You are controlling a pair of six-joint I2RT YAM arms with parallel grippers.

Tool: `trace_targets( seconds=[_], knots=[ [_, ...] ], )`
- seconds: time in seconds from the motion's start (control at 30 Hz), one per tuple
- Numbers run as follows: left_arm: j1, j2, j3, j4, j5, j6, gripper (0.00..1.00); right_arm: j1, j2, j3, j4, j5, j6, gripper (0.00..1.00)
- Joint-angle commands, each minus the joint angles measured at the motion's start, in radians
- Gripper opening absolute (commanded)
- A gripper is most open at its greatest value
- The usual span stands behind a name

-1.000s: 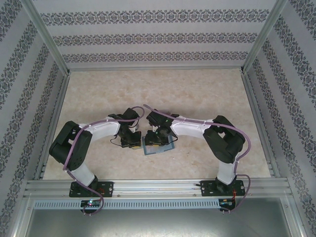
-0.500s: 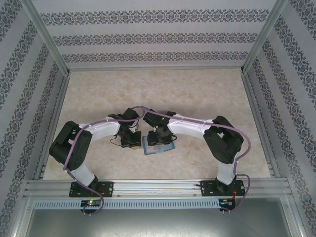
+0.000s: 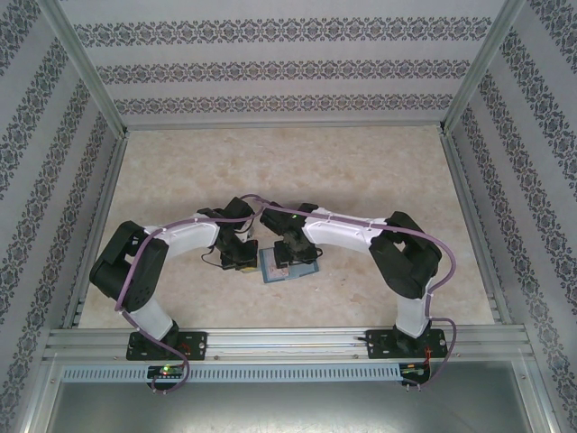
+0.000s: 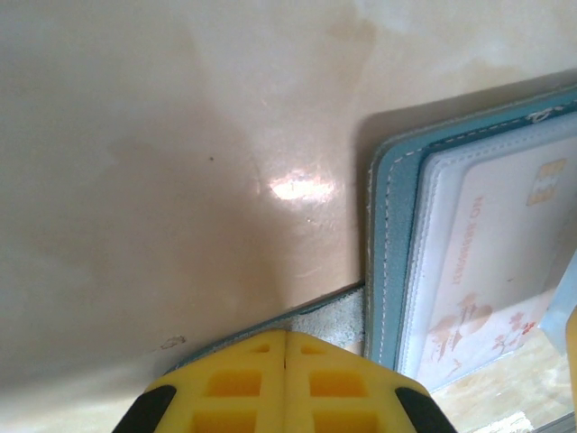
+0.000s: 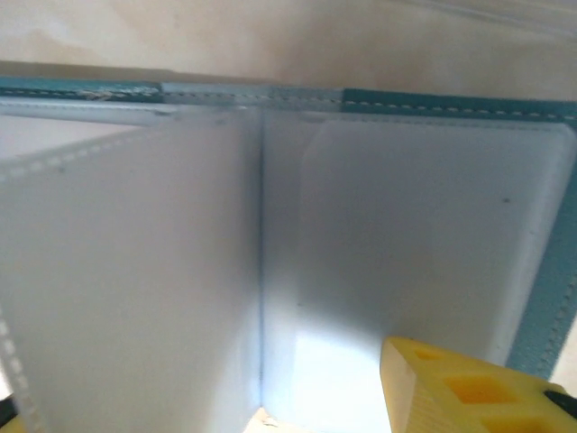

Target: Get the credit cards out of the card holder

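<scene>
Card holder (image 3: 290,269): small teal-blue folding wallet, lying open and flat on the counter (image 3: 361,171), toward 6 o'clock of its middle, between the two arms. Cover smooth and leather-like, with pale stitching along the border and rounded corners; in the right wrist view the teal edge (image 5: 433,101) frames frosted clear sleeves (image 5: 135,271) that meet at an upright fold. Credit card (image 4: 487,262): one legible, pale cream, seated in a sleeve at 3 o'clock of the left wrist view, bearing a small gold chip, a line of print and a faint reddish drawing (further cards cannot be made out). Left hand (image 3: 242,255): just at 9 o'clock of the holder, yellow ribbed pads (image 4: 234,388) pressed flush together over a grey-faced, teal-edged panel. Right hand (image 3: 293,253): over the holder's 12 o'clock side, fingers spread wide astride the sleeves, one yellow finger (image 5: 469,388) at 5 o'clock. Counter: glossy beige, marbled.
</scene>
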Motion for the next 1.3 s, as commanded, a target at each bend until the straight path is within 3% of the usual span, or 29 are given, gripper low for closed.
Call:
trace_targets(
  seconds=[0.0, 0.47, 0.9, 1.27],
  knots=[
    [-0.008, 0.022, -0.008, -0.013, -0.015, 0.018, 0.00, 0.008, -0.008, 0.023, -0.051, 0.050, -0.017, 0.55],
    [-0.008, 0.026, 0.005, -0.024, -0.014, 0.020, 0.00, 0.009, 0.011, 0.040, -0.153, 0.173, -0.059, 0.62],
    [-0.008, 0.021, 0.005, -0.028, -0.017, 0.017, 0.00, 0.005, 0.042, -0.007, -0.139, 0.192, -0.049, 0.63],
    [-0.008, -0.015, 0.061, -0.032, 0.002, 0.010, 0.00, -0.013, -0.034, -0.089, -0.024, 0.054, -0.004, 0.52]
  ],
)
